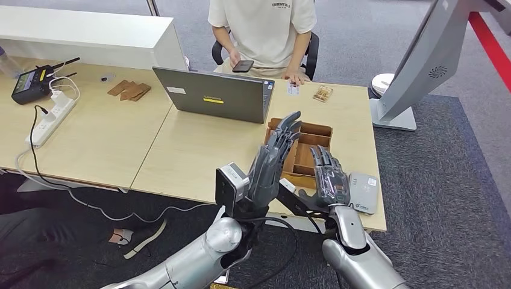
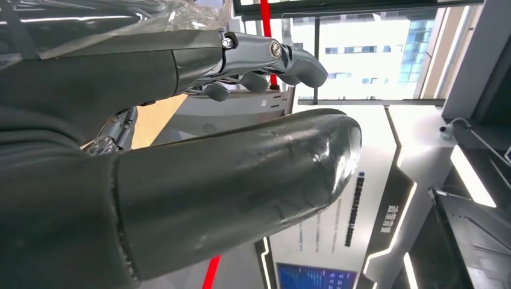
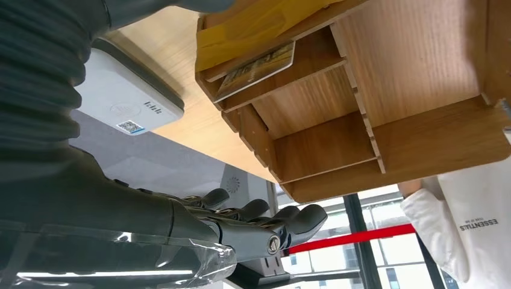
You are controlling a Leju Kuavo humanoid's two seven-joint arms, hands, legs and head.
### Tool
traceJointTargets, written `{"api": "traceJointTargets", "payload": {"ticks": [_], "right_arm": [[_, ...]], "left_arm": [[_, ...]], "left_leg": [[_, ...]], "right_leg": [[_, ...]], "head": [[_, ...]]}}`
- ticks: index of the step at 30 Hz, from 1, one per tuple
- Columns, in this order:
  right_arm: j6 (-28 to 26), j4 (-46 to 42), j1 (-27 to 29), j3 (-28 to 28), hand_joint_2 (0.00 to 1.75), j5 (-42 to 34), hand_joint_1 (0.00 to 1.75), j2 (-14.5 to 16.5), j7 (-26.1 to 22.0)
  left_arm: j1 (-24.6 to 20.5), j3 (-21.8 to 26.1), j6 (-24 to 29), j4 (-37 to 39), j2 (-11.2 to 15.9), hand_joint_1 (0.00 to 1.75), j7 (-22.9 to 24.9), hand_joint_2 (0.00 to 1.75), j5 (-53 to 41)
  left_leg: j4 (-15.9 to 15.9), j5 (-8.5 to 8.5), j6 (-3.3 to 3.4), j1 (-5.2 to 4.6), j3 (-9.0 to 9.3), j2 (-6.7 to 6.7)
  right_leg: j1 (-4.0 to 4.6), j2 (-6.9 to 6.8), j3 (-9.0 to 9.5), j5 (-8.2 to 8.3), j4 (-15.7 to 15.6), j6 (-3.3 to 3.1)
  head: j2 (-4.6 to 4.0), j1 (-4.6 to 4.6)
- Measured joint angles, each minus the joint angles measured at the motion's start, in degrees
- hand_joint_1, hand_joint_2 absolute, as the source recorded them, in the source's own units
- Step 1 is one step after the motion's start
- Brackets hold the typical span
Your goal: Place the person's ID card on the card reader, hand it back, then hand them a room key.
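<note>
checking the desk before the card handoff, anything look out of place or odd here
Nothing looks spilled or damaged. Two small things: the ID card still lies at the table's far edge under the person's hand, not on the card reader, and the wooden tray sits slightly askew to the table edge. Both robot hands are raised, holding nothing.

Desk (image 1: 181,150) with laptop (image 1: 214,94), organiser (image 1: 304,147)

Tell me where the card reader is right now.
In the head view, the grey card reader lies flat at the table's near right corner, just right of the wooden organizer and the right hand.
</note>
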Motion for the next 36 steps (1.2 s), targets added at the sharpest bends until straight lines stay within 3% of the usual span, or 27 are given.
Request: {"api": "traceJointTargets", "payload": {"ticks": [14, 36], "right_arm": [[-5.8, 9.94, -2.75, 0.01, 1.75, -0.22, 0.0, 1.52, 0.13], [-7.41, 16.84, -4.7, 0.0, 1.75, -1.18, 0.0, 4.51, -2.34]], "left_arm": [[-0.03, -0.67, -0.27, 0.02, -0.07, 0.0, -0.55, 0.0, 0.71], [0.04, -1.1, -1.26, 0.19, -0.06, 0.0, -0.82, 0.0, 0.01]], "left_leg": [[0.0, 0.0, 0.0, 0.0, 0.0, 0.01], [0.0, 0.0, 0.0, 0.0, 0.0, 0.0]], "right_leg": [[0.0, 0.0, 0.0, 0.0, 0.0, 0.0], [0.0, 0.0, 0.0, 0.0, 0.0, 0.0]], "head": [[0.0, -0.01], [0.0, 0.0]]}}
